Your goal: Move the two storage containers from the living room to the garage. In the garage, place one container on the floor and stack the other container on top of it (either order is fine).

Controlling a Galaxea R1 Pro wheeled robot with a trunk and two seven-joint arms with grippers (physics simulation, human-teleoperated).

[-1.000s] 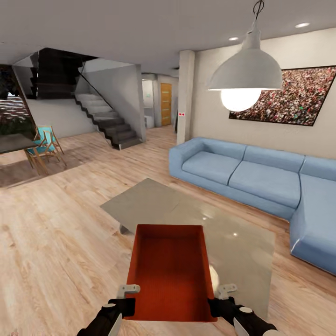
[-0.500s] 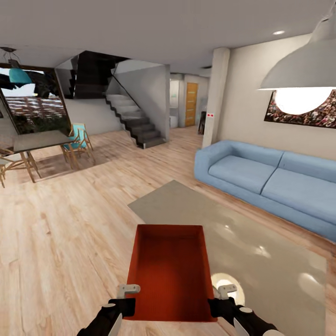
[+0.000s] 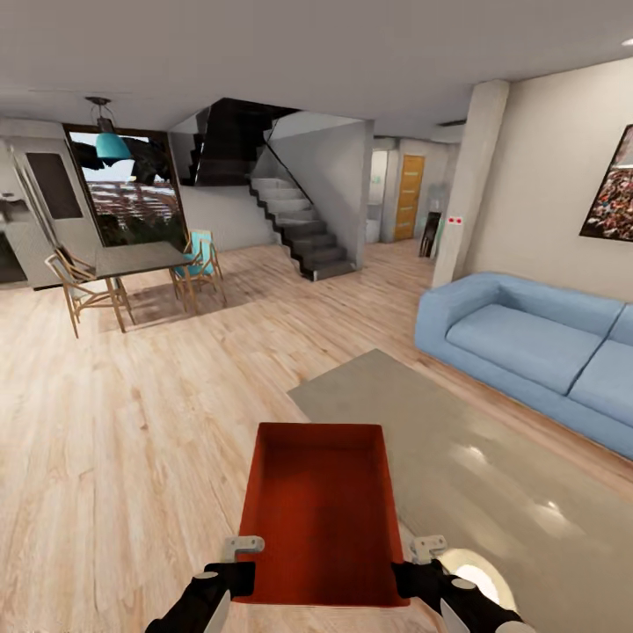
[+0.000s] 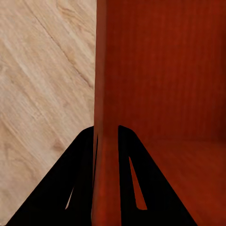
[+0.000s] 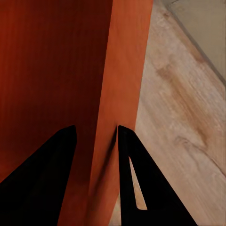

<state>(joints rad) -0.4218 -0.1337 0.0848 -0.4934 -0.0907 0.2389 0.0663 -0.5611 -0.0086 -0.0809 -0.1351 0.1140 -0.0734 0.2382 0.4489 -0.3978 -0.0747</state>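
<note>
You are carrying one orange-red bin low in the centre of the frame, its long axis running straight away from you, open side up. Your left gripper is clenched on the bin's left wall at the near corner, and your right gripper is clenched on the right wall opposite. In the left wrist view the two dark fingers straddle the thin wall, one inside the bin, one outside; the right wrist view shows its fingers doing the same. Both arms are equally near, so the load hangs evenly between them.

You are in the living room: wood floor, grey coffee table to the lower right, blue sofa at the right edge. The garage is nowhere in sight. The likely ways out lie in the upper middle, past the stairs toward the orange door. Since the bin points straight ahead, steer the base, not the arms.
</note>
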